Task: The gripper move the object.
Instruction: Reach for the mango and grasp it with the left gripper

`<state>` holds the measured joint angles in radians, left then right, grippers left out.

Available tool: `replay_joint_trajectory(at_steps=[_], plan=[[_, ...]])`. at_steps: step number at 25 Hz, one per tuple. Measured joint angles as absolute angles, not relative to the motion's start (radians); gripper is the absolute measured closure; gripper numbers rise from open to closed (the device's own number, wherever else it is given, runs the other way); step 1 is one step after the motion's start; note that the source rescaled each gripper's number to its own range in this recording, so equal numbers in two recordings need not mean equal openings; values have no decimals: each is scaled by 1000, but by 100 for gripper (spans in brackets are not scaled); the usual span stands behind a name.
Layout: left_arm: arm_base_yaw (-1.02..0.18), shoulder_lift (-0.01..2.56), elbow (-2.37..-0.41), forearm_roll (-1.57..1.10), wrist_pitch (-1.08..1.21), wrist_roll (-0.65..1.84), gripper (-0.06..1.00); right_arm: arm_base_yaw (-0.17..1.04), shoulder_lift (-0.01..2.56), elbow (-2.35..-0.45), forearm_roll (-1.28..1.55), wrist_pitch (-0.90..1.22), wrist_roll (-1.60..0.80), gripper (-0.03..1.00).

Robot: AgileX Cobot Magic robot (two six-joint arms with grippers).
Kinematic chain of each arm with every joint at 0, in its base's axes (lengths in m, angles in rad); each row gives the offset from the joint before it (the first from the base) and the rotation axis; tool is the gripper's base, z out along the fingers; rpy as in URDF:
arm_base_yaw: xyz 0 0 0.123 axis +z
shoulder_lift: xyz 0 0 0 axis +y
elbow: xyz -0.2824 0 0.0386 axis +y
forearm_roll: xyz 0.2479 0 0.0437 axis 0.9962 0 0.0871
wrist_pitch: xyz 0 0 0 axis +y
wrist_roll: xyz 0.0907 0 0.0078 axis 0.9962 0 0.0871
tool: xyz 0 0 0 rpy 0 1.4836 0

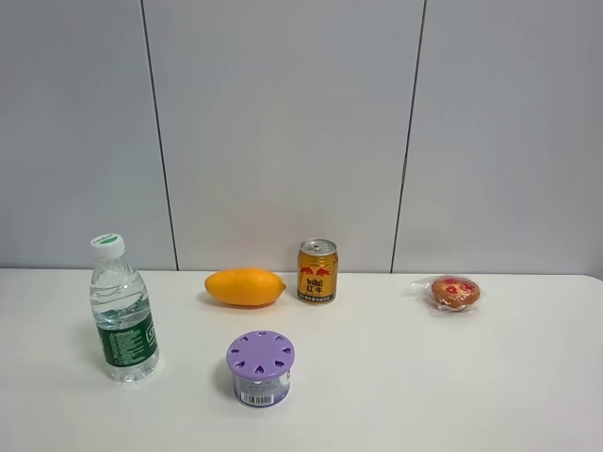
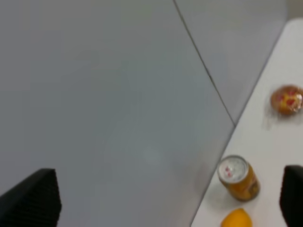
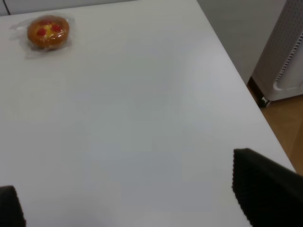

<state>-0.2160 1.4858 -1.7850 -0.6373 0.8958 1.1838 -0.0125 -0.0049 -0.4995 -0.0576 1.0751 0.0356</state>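
Note:
The orange-yellow mango lies on its side on the white table, just left of the gold can. Its end also shows in the left wrist view, below the can. No arm or gripper shows in the exterior high view. The left gripper is open and empty, its black fingers far apart, well away from the mango. The right gripper is open and empty above bare table, its fingers wide apart.
A wrapped reddish-brown bun lies at the right; it shows in both wrist views. A water bottle stands at the left, a purple-lidded tin in front. A white appliance stands beyond the table's right edge.

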Motion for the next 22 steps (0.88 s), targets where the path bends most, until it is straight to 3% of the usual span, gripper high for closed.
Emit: replay_joint_trajectory(at_steps=[9,18,22], plan=[[-363,1718,-1825,-365,866,1179,-6,-13,-5,-500,-58,1075,36,-3],[-391,2108,-2155,-241,1086,1186,-6,-13,-5,-500,-58,1075,36,-3],[-391,2220,-2215,-237,1095,1230,-6,-13,-5,-500,-58,1075,36,-3]])
